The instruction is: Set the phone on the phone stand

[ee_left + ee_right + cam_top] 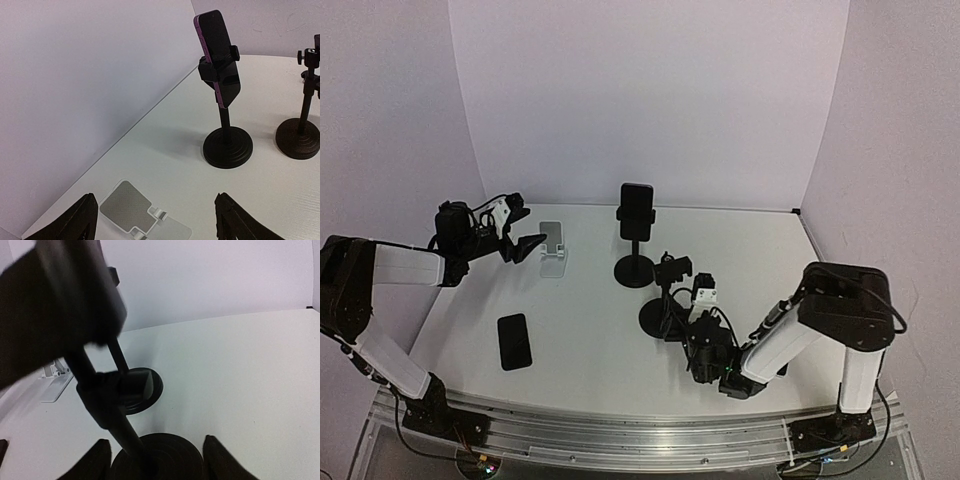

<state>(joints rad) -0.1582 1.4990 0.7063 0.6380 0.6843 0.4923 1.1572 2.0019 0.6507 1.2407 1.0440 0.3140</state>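
Right pincer standing open at the empty stand, loose phone waiting on the tabletop

The right pincer (155, 457) is straddling the pole of the empty stand (660, 318) with its fingers spread, gripping nothing. The left pincer (155, 212) is hovering open over the silver rest (552, 250). The phone (514, 341) is lying flat on the tabletop (750, 250) near the left arm, well apart from that stand. The step is probably calling for backing off without nudging the pole, then pinching the phone's long edges.

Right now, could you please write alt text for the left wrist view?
A pink-edged phone is clamped in a black phone stand on the white table. A second black stand is at right; a silver stand lies near the open left gripper.
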